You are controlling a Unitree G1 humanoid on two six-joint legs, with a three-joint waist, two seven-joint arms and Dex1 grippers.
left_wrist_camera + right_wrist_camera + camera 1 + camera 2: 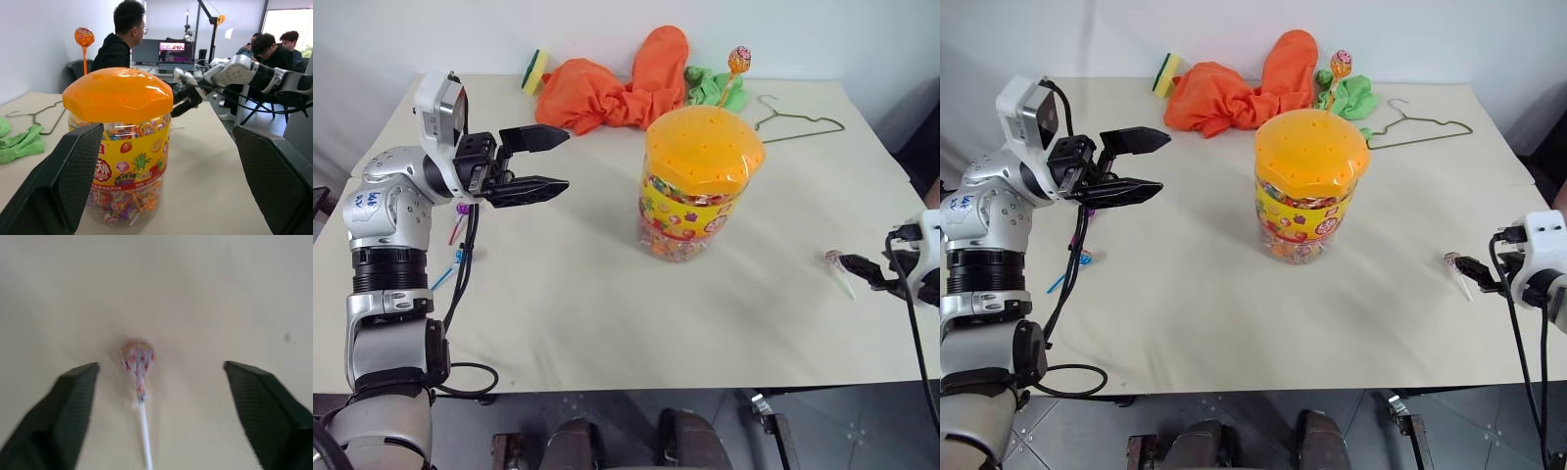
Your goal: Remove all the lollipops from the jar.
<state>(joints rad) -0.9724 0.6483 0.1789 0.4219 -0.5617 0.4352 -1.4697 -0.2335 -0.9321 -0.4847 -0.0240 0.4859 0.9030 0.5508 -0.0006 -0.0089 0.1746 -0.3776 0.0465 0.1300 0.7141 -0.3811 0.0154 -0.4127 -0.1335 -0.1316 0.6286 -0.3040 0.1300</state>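
I see the jar (697, 186) upright near the middle of the surface (587, 304), orange lid on. 1 orange lollipop (738, 61) stands in the lid at its far side, stick upright. A pinkish-silver lollipop (137, 357) lies flat on the surface near the right edge, between the fingers of my right gripper (161, 406), which are wide apart and not touching it. My left gripper (536, 164) hangs above the surface left of the jar, fingers apart, nothing held, bare surface between it and the jar. 2 more lollipops (458, 230) lie near the left edge under that arm. An orange cloth (617, 83), green cloth (713, 86), sponge (535, 70) and wire hanger (798, 122) crowd the far edge; the near half is open.
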